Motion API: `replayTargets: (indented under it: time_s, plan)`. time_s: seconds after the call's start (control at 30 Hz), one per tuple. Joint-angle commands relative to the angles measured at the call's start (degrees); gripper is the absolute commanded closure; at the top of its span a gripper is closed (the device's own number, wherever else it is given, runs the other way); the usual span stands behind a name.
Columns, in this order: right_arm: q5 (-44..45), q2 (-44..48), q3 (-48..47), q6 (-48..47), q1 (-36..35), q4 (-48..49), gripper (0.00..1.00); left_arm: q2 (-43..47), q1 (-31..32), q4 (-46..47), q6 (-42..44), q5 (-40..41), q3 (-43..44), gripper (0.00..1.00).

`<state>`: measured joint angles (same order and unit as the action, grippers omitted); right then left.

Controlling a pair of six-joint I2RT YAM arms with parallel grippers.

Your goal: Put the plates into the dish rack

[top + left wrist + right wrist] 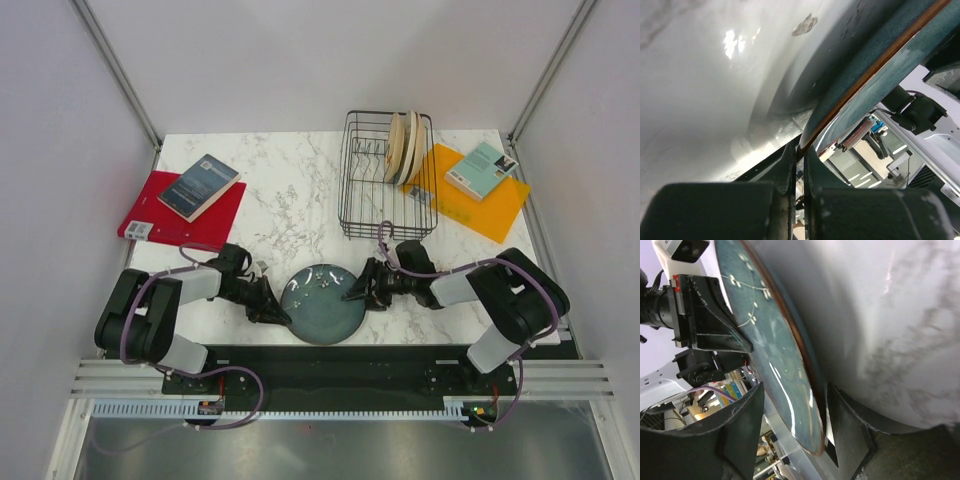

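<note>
Lower centre: left gripper [280,314] pinches the teal plate [322,303] by its rim, right gripper [352,292] gapes around the opposite edge; the thin pinch may slip

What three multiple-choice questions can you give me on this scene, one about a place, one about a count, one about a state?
1. Where is the dark teal plate?
A. On the orange board
B. Between the two grippers
C. On the red board

2. How many plates stand in the dish rack?
A. Three
B. One
C. None

3. What is the left gripper doing?
A. Hanging open over the rack
B. Holding a book
C. Pinching the teal plate's rim

Answers:
1 B: the left gripper and the right gripper flank it.
2 A: three cream plates stand on edge at the rack's right end.
3 C: the left wrist view shows its fingers closed on the rim.
</note>
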<state>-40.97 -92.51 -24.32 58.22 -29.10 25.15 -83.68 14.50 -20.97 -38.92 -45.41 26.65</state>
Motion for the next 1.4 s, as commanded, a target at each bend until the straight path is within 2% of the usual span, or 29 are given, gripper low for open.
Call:
replayTargets:
  time_s: [0.0, 0.1, 0.2, 0.23, 0.27, 0.3, 0.33, 0.4, 0.47, 0.5, 0.57, 0.6, 0.63, 0.73, 0.77, 0.8, 0.87, 0.9, 0.97, 1.0, 1.07, 1.1, 1.17, 1.2, 1.3, 1.37]
  plan:
    - [4.58, -3.38, -0.73, 2.78, -3.32, 7.19, 0.4, -2.63, 0.44, 0.4, 0.95, 0.59, 1.21, 0.98]
    - [4.15, -3.38, -2.49, 2.17, -4.47, 7.2, 0.45, -2.81, 0.62, 0.84, 0.77, 0.14, 1.56, 0.98]
    - [4.06, -2.15, -3.37, -0.11, -4.38, 3.8, 0.64, -2.72, 0.7, 1.11, 0.42, 0.14, 1.73, 0.98]
    - [4.06, -0.84, -4.41, -1.34, -4.3, 1.77, 0.74, -2.63, 0.7, 0.93, 0.25, 0.58, 2.08, 0.96]
    - [3.97, 0.04, -4.86, -3.7, -4.12, 0.01, 0.81, -2.11, 0.7, 0.58, 0.24, 0.93, 2.35, 0.9]
    - [3.45, 1.09, -5.3, -4.94, -3.34, -3.58, 0.88, -1.67, 0.7, -0.38, 0.42, 1.2, 2.78, 0.73]
    - [3.27, 3.45, -6.96, -6.61, -2.89, -6.14, 1.0, -1.23, 0.62, -1.08, 1.03, 2.07, 3.66, 0.66]
    - [3.35, 5.93, -9.51, -13.44, -2.37, -15.16, 1.0, 0.97, 0.35, -2.84, 2.17, 3.21, 4.72, 0.52]
    - [2.39, 9.35, -14.25, -18.38, -2.19, -20.99, 1.0, 3.07, -0.79, -4.59, 4.72, 5.41, 7.17, 0.48]
    - [2.13, 10.41, -18.79, -24.67, -2.19, -27.98, 1.0, 6.04, -1.31, -7.04, 5.86, 6.55, 8.23, 0.46]
    - [2.21, 12.87, -23.39, -29.8, -2.19, -34.69, 1.0, 9.22, -3.42, -10.3, 9.46, 12.77, 12.35, 0.45]
    - [2.21, 13.14, -25.84, -32.61, -2.1, -41.86, 1.0, 12.98, -4.47, -11.88, 10.6, 16.19, 13.93, 0.42]
    - [2.56, 13.14, -31.61, -36.99, -2.19, -45.33, 1.0, 14.76, -7.09, -12.86, 12.88, 21.62, 16.65, 0.4]
    - [4.49, 12.62, -44.03, -43.24, -2.19, -54.66, 1.0, 22.65, -12.98, -9.73, 17.88, 29.55, 20.79, 0.32]
    - [8.5, 12.36, -47.28, -44.58, -2.19, -55.9, 1.0, 24.08, -13.7, -8.66, 19.48, 32.37, 21.59, 0.29]
    - [10.89, 11.83, -54.62, -45.72, -2.01, -57.74, 1.0, 25.22, -13.97, -7.17, 20.97, 35.36, 22.21, 0.23]
    - [19.3, 9.03, -61.61, -46.79, -1.05, -58.37, 1.0, 27.07, -13.97, -3.31, 25.28, 41.61, 22.83, 0.2]
    - [21.87, 6.14, -68.51, -46.88, 0.52, -58.28, 1.0, 27.16, -13.97, -2.68, 26.08, 44.33, 22.91, 0.19]
    - [26.36, 2.88, -74.88, -47.32, 1.76, -58.19, 1.0, 25.85, -14.06, -2.23, 25.82, 45.23, 23.44, 0.19]
    - [32.73, 0.08, -80.13, -47.32, 2.46, -57.76, 1.0, 25.33, -13.98, -2.49, 24.43, 45.32, 24.05, 0.19]
    - [39.96, -2.14, -83.77, -46.19, 2.65, -55.49, 1.0, 23.92, -13.97, -3.37, 22.14, 45.23, 24.15, 0.19]
    - [48.36, -3.98, -86.23, -45.04, 2.47, -54.77, 1.0, 23.65, -13.97, -3.46, 19.52, 44.88, 23.97, 0.19]
    - [58.06, -6.18, -88.79, -41.8, 2.12, -53.54, 1.0, 23.3, -13.97, -3.46, 17.22, 43.92, 23.18, 0.19]
    - [68.12, -8.71, -91.32, -41.35, 1.77, -53.36, 1.0, 23.82, -13.97, -3.29, 14.77, 43.22, 21.7, 0.19]
    - [82.4, -12.59, -94.24, -42.12, 1.24, -50.21, 1.0, 27.68, -14.24, 0.3, 13.69, 40.93, 17.14, 0.19]
    - [86.91, -14.09, -95.29, -44.67, 0.98, -46.26, 1.0, 28.66, -14.24, 0.49, 13.78, 40.66, 16.06, 0.18]
